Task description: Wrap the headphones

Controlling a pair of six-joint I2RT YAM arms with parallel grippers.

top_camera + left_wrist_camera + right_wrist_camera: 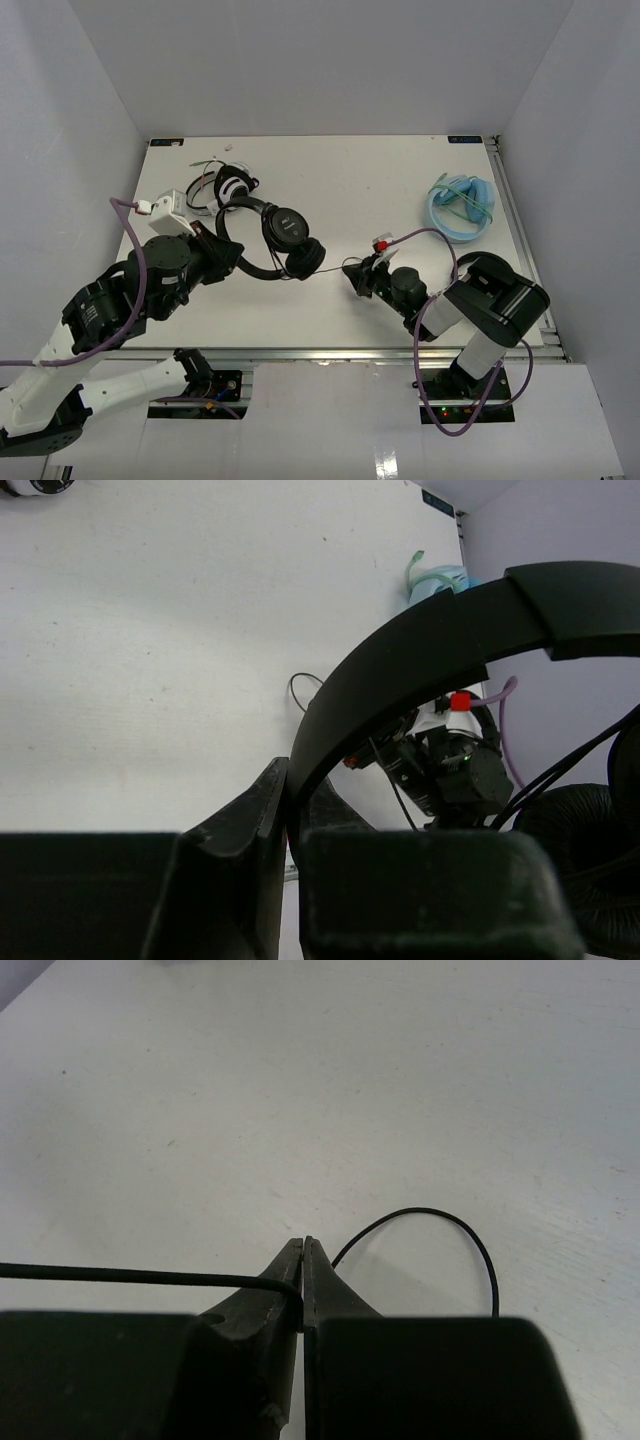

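The headphones (283, 238) are over the left-middle part of the white table (390, 180). They are matte black, with a thin curved headband (420, 650) and round earcups. One earcup has small pale lettering on its face. In the left wrist view, the cushion of an earcup (575, 825) looks soft and slightly wrinkled.

The left gripper (222, 250) is clamped on the headband. Its two dark, rough-surfaced fingers (255, 810) pinch the smooth band near its middle, and the arch rises up and away to the right. The earcups hang well above the table.

A thin black cable (335, 271) runs from the earcups towards the right gripper (355, 272), in a nearly straight line sloping down over the table. That gripper is closed tight on the cable. In its own view the jaws meet with the cable (120, 1277) coming in from the left and passing between them. Beyond the fingertips, the rest of the cable curls into a small open loop lying on the table.

At the back left lies a white-and-black pair (228, 187) with green cable, near the black set. A pale blue pair (462, 208) sits well apart at the back right.
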